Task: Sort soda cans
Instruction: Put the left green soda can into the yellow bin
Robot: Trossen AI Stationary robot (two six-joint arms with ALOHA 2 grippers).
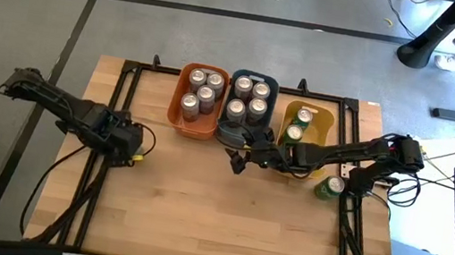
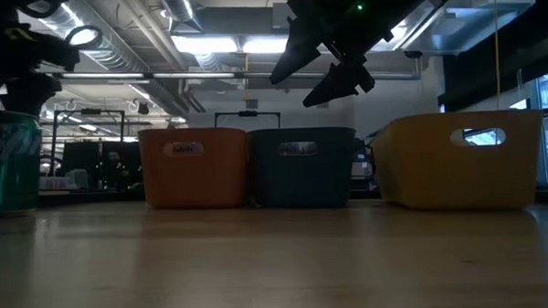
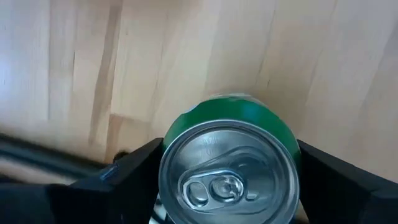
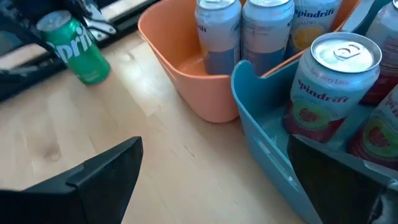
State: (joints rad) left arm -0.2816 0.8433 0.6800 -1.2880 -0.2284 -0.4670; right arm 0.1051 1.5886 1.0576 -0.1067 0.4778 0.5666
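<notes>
While binned: four orange-bin cans [image 1: 201,94], four blue-bin cans [image 1: 249,97], two yellow-bin cans [image 1: 298,125].

Grey tiled floor [image 1: 223,36] around table; ceiling pipes [image 2: 142,49], strip lights [image 2: 243,45] overhead.

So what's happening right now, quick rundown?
Left gripper around a green can on the table's left side, jaws either side, grip unconfirmed. Right gripper open, empty, by the grey-blue bin. Nothing blocking.
</notes>
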